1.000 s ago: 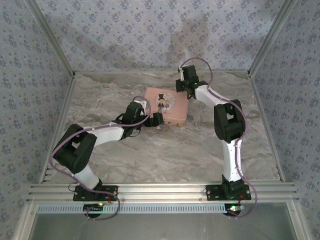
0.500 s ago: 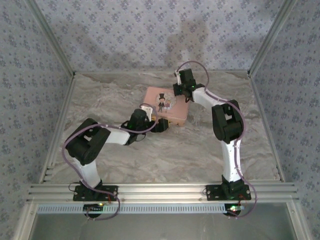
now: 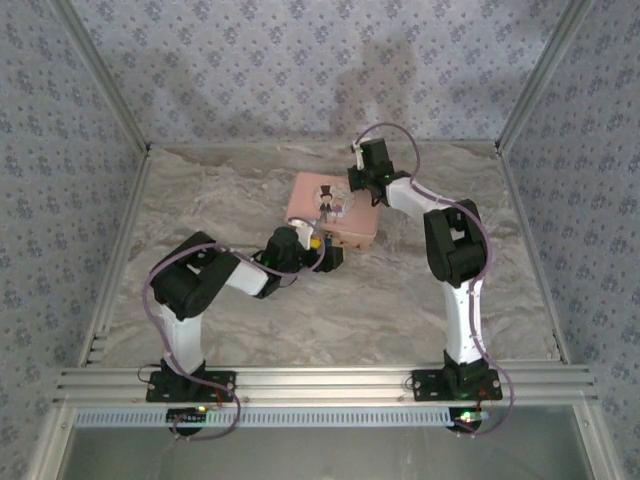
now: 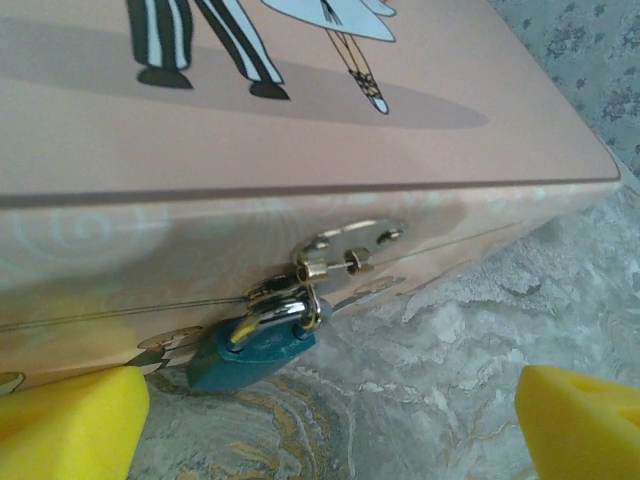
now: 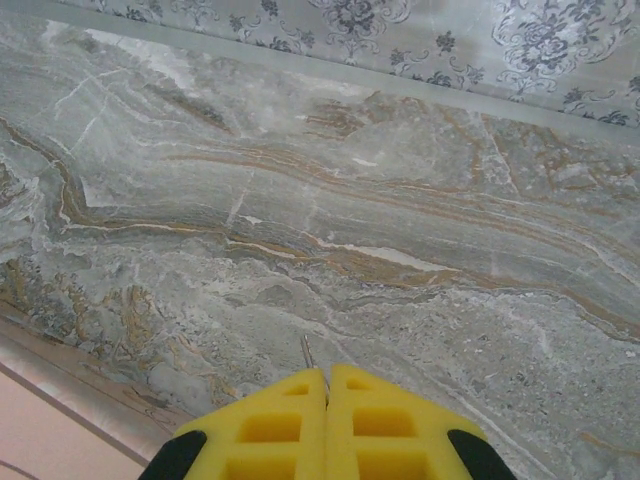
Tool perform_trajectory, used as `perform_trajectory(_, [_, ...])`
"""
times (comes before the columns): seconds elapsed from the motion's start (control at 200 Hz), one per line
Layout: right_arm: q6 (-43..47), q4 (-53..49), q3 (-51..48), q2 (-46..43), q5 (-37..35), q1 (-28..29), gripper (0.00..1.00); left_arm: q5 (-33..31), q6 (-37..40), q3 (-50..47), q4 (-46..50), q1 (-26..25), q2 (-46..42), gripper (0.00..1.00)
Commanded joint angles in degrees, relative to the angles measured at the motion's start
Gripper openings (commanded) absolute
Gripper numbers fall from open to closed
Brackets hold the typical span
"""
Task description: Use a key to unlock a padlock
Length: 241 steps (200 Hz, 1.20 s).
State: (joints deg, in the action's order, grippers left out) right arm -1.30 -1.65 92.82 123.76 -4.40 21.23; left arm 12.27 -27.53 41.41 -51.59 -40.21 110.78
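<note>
A small teal padlock (image 4: 245, 355) hangs by its silver shackle (image 4: 277, 310) from the hasp (image 4: 345, 250) on the front wall of the pink tin (image 4: 300, 120). It hangs above the marble table. My left gripper (image 4: 330, 435) is open and low in front of the lock, its yellow fingers (image 4: 70, 425) wide on either side and touching nothing. In the top view that gripper (image 3: 327, 252) sits at the tin's (image 3: 330, 205) near side. My right gripper (image 5: 328, 372) is shut on the key (image 5: 307, 352), a thin blade poking out from its tips. It hovers by the tin's far right edge (image 3: 366, 172).
The marble table (image 5: 400, 200) stretches to the patterned back wall (image 5: 380, 25). A corner of the pink tin (image 5: 40, 440) shows at the right wrist view's lower left. An aluminium rail (image 3: 320, 380) runs along the near edge between the arm bases.
The left arm folded its elbow inward and brought its gripper lower and slightly right, up to the tin's front side. The right gripper shifted a little and has stayed shut.
</note>
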Motion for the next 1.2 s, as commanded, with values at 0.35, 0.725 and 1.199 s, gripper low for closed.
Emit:
perform_trajectory(0.35, [0.94,-4.28,-6.18,-0.87,2.65,2.57,0.0,0.1,10.98,5.66,-4.42,-3.69,2.33,0.9])
perform_trajectory(0.725, [1.39,-5.53,-7.36,-1.73,3.61,3.54,0.0,-1.99,14.39,7.88,-4.2,-6.1,2.79,0.9])
perform_trajectory(1.199, [1.39,-5.76,-8.79,-3.09,4.16,4.62,0.0,1.59,8.57,7.05,-16.43,-5.94,4.7,0.84])
